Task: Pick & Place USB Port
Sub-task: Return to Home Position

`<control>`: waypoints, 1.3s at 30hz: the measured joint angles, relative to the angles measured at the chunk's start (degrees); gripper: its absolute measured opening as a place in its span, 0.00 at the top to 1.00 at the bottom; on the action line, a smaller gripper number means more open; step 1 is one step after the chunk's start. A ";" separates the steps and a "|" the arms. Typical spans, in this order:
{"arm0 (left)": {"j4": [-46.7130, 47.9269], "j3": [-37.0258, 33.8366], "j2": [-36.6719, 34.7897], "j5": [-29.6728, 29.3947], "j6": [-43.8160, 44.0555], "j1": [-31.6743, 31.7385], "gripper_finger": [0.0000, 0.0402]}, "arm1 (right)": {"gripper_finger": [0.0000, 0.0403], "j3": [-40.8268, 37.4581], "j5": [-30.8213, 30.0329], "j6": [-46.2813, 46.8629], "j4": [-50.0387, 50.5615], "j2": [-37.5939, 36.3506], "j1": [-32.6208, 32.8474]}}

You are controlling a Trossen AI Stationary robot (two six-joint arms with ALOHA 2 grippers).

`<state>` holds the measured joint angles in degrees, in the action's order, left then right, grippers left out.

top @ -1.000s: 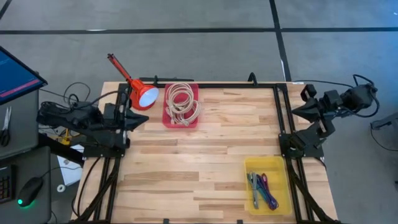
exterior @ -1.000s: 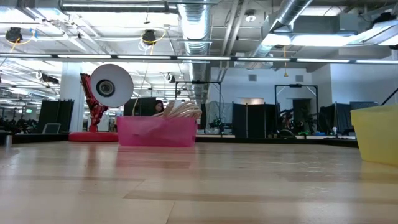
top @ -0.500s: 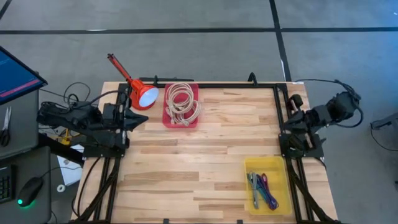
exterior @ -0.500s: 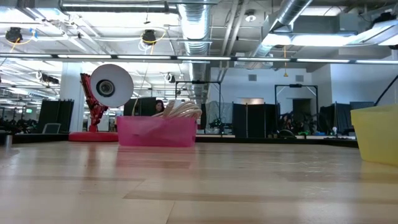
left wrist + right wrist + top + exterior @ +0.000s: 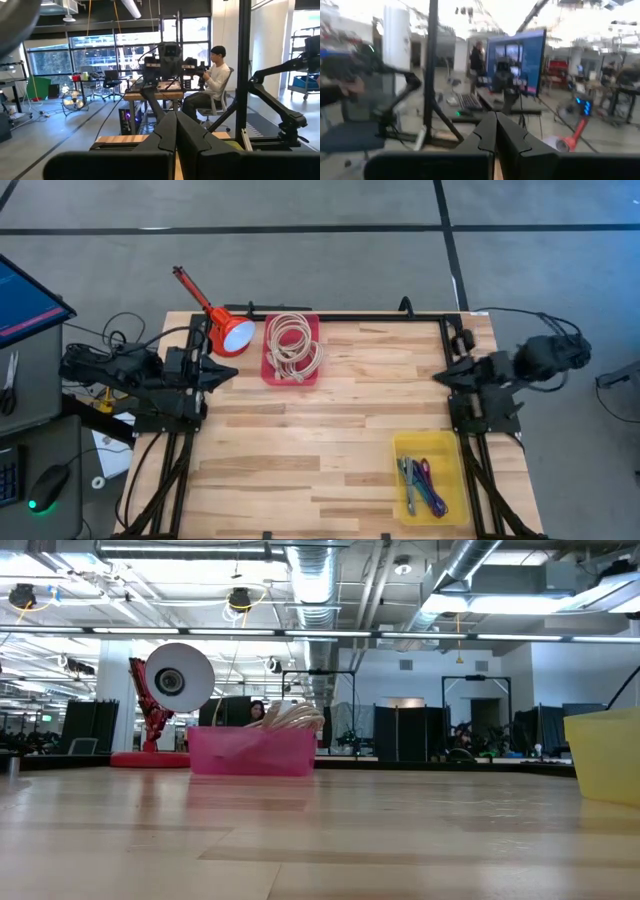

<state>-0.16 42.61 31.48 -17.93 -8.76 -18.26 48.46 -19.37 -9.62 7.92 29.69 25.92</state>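
Dark right gripper [image 5: 442, 377] swung inward | left gripper [image 5: 230, 371] unmoved | both jaws closed, empty

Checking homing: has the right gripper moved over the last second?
Yes. In the high view the right gripper has swung inward to the right edge of the table, ending nearer the yellow bin.

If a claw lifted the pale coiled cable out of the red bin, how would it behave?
The pale coiled cable is probably floppy: it lies in loose, uneven loops that would likely sag and unwind. It looks light for its bulk, thin strands around open gaps. Loops rise above the rim of the red bin, so one might snag.
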 joint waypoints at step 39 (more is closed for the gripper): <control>-2.08 0.09 -2.79 3.12 -3.03 11.55 0.99 | 1.00 -0.03 19.50 5.85 2.57 -1.76 -25.58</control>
<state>-2.25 42.70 28.69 -14.81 -11.79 -6.72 48.42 0.12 -3.77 10.48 27.93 0.34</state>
